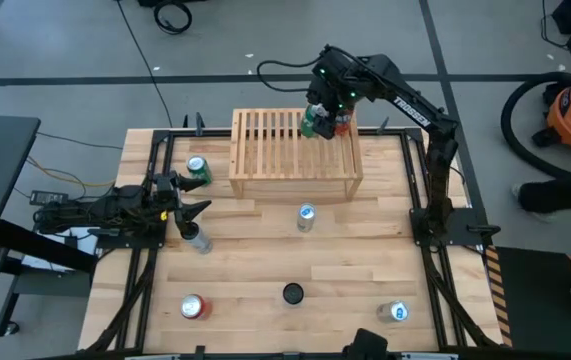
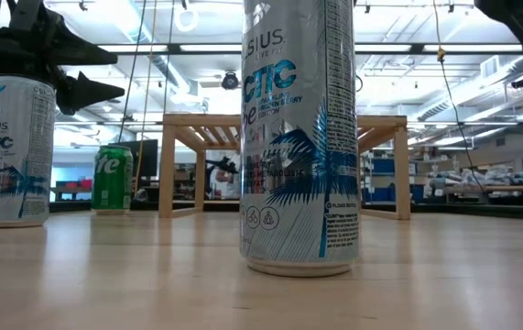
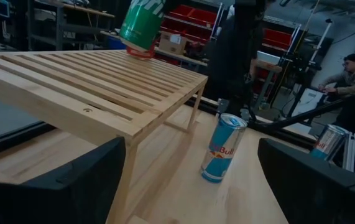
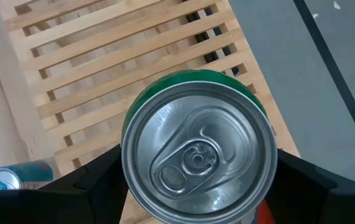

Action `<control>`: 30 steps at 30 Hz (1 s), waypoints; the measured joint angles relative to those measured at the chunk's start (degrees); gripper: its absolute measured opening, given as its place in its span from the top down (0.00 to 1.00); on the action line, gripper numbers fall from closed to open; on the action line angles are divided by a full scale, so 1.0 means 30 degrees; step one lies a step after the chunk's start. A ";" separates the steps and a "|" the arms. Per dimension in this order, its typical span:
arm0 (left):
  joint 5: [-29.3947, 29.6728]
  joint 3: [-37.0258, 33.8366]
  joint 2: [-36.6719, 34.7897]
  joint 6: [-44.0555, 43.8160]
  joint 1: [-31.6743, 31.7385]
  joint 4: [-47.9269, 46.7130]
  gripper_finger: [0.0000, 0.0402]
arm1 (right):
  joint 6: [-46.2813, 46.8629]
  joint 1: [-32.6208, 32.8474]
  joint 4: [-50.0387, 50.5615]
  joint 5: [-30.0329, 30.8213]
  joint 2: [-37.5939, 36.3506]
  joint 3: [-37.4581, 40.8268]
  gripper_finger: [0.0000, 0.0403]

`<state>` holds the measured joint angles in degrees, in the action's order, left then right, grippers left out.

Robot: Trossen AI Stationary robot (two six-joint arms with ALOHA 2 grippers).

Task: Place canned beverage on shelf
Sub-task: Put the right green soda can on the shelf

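A green can [image 1: 311,122] hangs over the far right part of the light-wood slatted shelf [image 1: 295,155], with my right gripper [image 1: 321,118] shut on it. In the left wrist view the green can [image 3: 141,25] is tilted just above the shelf's [image 3: 90,87] slats. The right wrist view looks down on its silver top [image 4: 199,155]. My left gripper [image 1: 193,210] waits open at the table's left, beside a silver can [image 1: 197,238]. My right gripper pinches the green can between its two fingers [image 4: 96,180], one on each side of the wall just below the top rim [image 4: 127,158]. The fingers come slanting down from above. The can is tilted, top toward the wrist; whether its bottom [image 3: 141,53] touches the slats I cannot tell.
Other cans stand on the table: a green one [image 1: 198,168] left of the shelf, a blue-and-silver one [image 1: 306,216] in front of it, a red one [image 1: 193,307], a dark-topped one [image 1: 293,293] and a blue one [image 1: 396,312] near the front edge.
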<state>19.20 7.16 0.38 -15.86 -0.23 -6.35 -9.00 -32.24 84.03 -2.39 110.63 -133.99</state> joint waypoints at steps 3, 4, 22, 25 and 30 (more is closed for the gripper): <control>0.0000 0.0000 0.0000 0.0014 0.0000 -0.0161 0.08 | -0.0223 -0.0030 -0.0007 -0.0007 -0.0014 -0.0015 0.24; 0.0000 0.0000 0.0000 0.0014 0.0000 -0.0252 0.08 | -0.0352 -0.0032 -0.0015 0.0000 -0.0011 -0.0015 0.24; 0.0000 0.0000 -0.0001 -0.0146 0.0002 -0.0385 0.08 | -0.0538 -0.0017 -0.0378 -0.0075 -0.0036 0.0771 0.23; 0.0000 0.0000 0.0000 -0.0151 0.0001 -0.0393 0.08 | -0.0442 -0.0017 -0.0622 0.0097 -0.0036 0.0959 0.23; 0.0000 0.0000 0.0000 -0.0153 0.0004 -0.0411 0.08 | -0.0412 -0.0012 -0.0720 0.0135 -0.0044 0.1665 0.23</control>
<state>19.20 7.16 0.38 -16.32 -0.22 -7.59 -10.24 -32.28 81.87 -1.99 110.50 -129.00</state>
